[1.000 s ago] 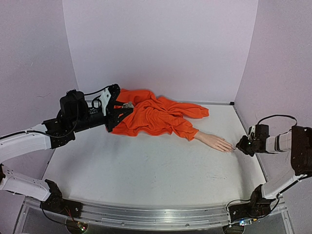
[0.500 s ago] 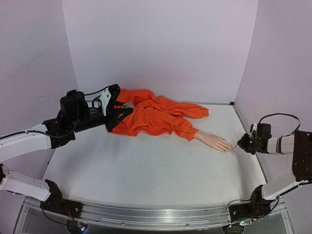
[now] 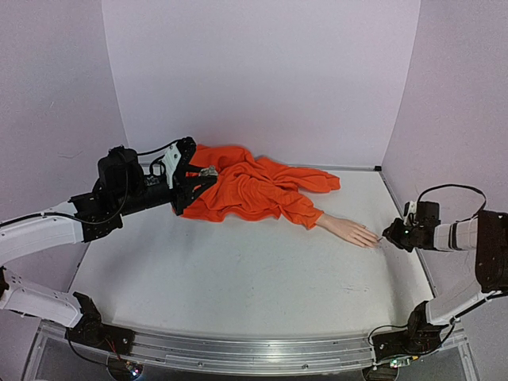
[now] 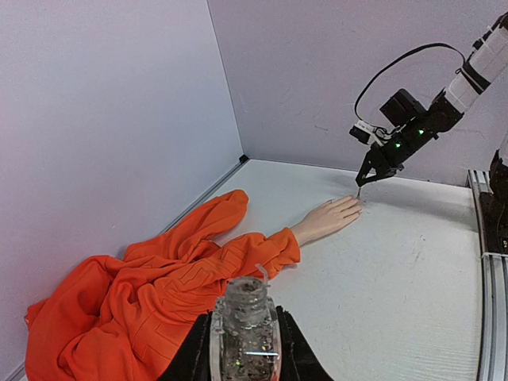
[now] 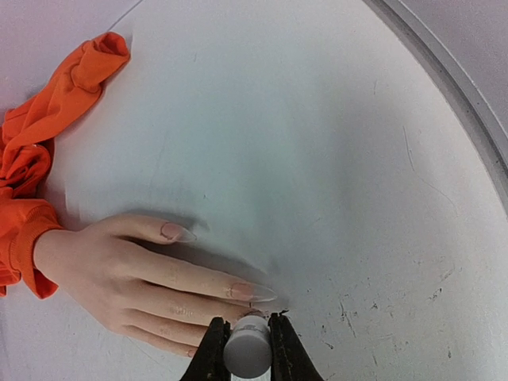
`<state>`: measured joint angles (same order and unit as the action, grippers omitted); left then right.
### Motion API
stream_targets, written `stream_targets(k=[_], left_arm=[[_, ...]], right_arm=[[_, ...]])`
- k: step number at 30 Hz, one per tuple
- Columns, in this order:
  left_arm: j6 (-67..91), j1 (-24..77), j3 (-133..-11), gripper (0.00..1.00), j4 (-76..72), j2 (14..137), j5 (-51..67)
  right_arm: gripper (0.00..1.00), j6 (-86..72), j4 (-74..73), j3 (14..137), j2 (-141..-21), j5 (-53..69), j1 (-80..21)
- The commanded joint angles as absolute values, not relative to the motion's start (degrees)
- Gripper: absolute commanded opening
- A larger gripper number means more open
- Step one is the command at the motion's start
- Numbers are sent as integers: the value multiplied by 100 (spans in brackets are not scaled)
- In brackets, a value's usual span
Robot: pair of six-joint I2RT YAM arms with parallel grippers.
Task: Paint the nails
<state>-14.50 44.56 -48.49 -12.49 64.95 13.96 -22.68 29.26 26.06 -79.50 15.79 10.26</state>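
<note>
A pale peach mannequin hand lies palm down on the white desk. It is near the right edge, with its slim digits pointing toward that edge. Its wrist comes out of the cuff of a crumpled orange garment, which is spread along the far edge of the desk from the left side to about the middle.

The nails are long, pale and glossy. The right wrist view shows one on the thumb and another on a longer digit beside it, while the rest are hidden behind the right arm's fingers and what they hold.

The right arm's fingers are clamped on a small white cylindrical cap, just beyond the mannequin's fingertips toward the right edge. From the left wrist view, a thin stem runs down from those fingers toward the fingertips. Whether it touches a nail cannot be told.

The left arm's fingers are closed around a small clear glass bottle, which is upright with an open mouth and speckled contents. They hold it over the garment's left end, near the far left corner of the desk and well apart from the mannequin hand.
</note>
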Motion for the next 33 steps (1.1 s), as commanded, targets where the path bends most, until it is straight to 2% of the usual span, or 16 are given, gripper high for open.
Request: stream_targets(k=[1,33], left_arm=[[-1395,4429,-4990,0,-1582,6478,1494],[-1404,4430,-4981,0,-1582,6469,1486]], right_arm=[[0,-2224,3001,2722,-8038,1658,981],[0,-2325,2614,2904,-8165,1079,984]])
